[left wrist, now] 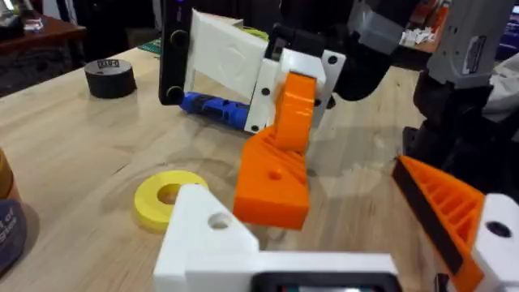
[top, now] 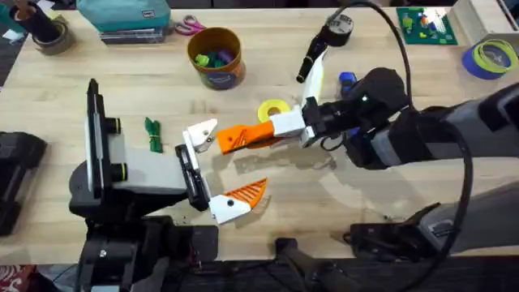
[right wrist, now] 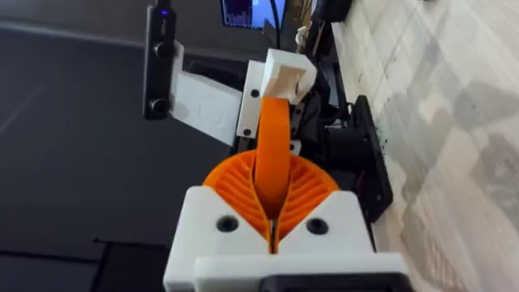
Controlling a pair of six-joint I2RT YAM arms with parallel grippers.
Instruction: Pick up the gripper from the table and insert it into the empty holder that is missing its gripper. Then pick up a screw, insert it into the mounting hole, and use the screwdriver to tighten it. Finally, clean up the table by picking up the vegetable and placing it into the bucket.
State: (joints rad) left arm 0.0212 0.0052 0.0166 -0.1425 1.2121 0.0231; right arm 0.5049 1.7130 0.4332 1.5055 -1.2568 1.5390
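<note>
Dark and large along the near edge of the wooden worktop point(top: 340, 203), the two arm bases are sitting closest in the overhead view. From the right, the right gripper point(top: 280, 130) is clamping the small orange ribbed plastic wedge point(top: 243, 138) and holding it just short of the bare white angular holder block point(top: 199, 134) of the left gripper point(top: 212, 174), whose fingers are standing apart; its other white finger is carrying an orange wedge pad. A flat yellow disc point(top: 274, 109) is lying just beyond the wedge. The tiny dark green leafy vegetable piece point(top: 152, 134) is lying toward the left side, and the orange-yellow cylindrical bucket with a blue band point(top: 216, 57) is standing near the far edge. The bright blue screwdriver point(top: 347, 80) is peeking out behind the right arm.

In the left wrist view, the wedge point(left wrist: 276, 166) is hanging tilted just beyond the holder point(left wrist: 207, 231), beside the disc point(left wrist: 166, 195); the screwdriver point(left wrist: 215, 109) is lying behind.

In the right wrist view, the orange pads point(right wrist: 239, 186) are pinching the wedge point(right wrist: 274, 154), with the holder point(right wrist: 285, 73) at its far tip.
</note>
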